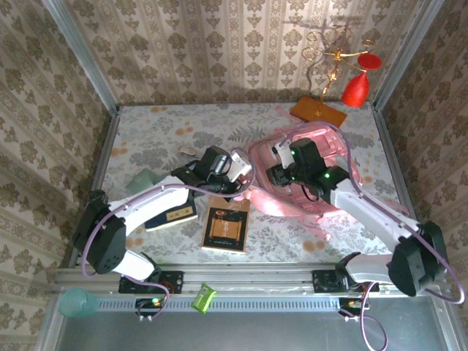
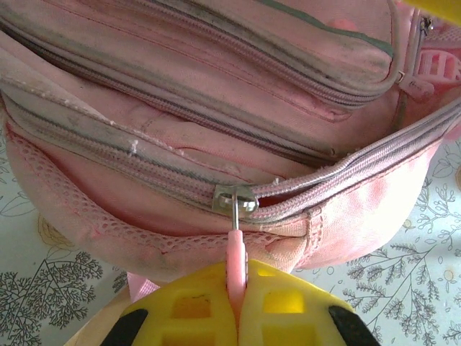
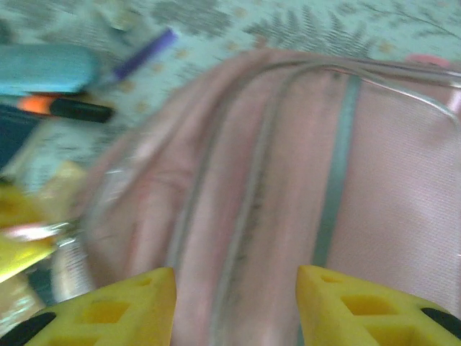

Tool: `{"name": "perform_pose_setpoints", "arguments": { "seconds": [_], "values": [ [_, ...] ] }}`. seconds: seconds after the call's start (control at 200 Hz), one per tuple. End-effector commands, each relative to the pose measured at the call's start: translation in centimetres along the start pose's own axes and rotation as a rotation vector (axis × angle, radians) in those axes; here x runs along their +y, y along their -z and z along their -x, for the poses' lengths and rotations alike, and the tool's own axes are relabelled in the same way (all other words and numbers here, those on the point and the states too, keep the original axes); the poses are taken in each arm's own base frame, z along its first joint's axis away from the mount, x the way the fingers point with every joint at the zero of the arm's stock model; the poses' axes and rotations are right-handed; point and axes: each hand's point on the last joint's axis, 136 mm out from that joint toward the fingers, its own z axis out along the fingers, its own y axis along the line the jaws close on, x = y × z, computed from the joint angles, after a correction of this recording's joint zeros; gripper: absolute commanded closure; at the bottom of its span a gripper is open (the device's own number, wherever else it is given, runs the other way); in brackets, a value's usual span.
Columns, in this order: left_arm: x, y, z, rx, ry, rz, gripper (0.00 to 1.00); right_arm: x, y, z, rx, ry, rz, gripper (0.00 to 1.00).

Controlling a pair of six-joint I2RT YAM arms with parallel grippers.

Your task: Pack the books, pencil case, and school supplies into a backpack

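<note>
While in left hand [image 2: 238, 285], backpack [image 2: 216, 108] zip pull [image 2: 237, 245].

Top cam sitting high behind arm bases [image 1: 157, 281], looking down + fwd across whole table [image 1: 146, 131] to far wall [image 1: 219, 51]. L wrist cam sitting v. close at backpack [image 2: 216, 108] left side, facing right past L fingers [image 2: 180, 313]. R wrist cam hanging close over backpack, facing left + down past R fingers [image 3: 108, 310], pic blurring. All 3 sharing backpack.

Staged robot test cell, dressed as a home corner. Damask wallpaper panels [image 1: 219, 44] set between bare metal frame posts [image 1: 80, 55] box in a table [image 1: 146, 139] under floral cloth. Aluminium rail [image 1: 248, 278] along the near edge carries the left arm base [image 1: 102, 245] and right arm base [image 1: 413, 263]. Gilt stand with red ornaments [image 1: 356, 84] in the far corner.
</note>
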Motion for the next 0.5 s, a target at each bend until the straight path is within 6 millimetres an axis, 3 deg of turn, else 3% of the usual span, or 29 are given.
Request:
{"name": "perform_pose_setpoints", "arguments": {
  "seconds": [0.0, 0.145, 0.495],
  "values": [
    [-0.9, 1.8, 2.5, -0.092, -0.004, -0.035, 1.00, 4.3, -0.6, -2.4, 0.051, -0.011, 0.243, 0.53],
    [-1.1, 2.0, 2.6, -0.096, -0.012, -0.043, 1.00, 5.4, -2.0, -4.1, 0.097, -0.030, 0.299, 0.59],
    [-1.3, 1.7, 2.4, -0.079, -0.024, -0.050, 1.00, 3.5, -4.1, -4.0, 0.105, 0.000, 0.189, 0.67]
  ]
}}
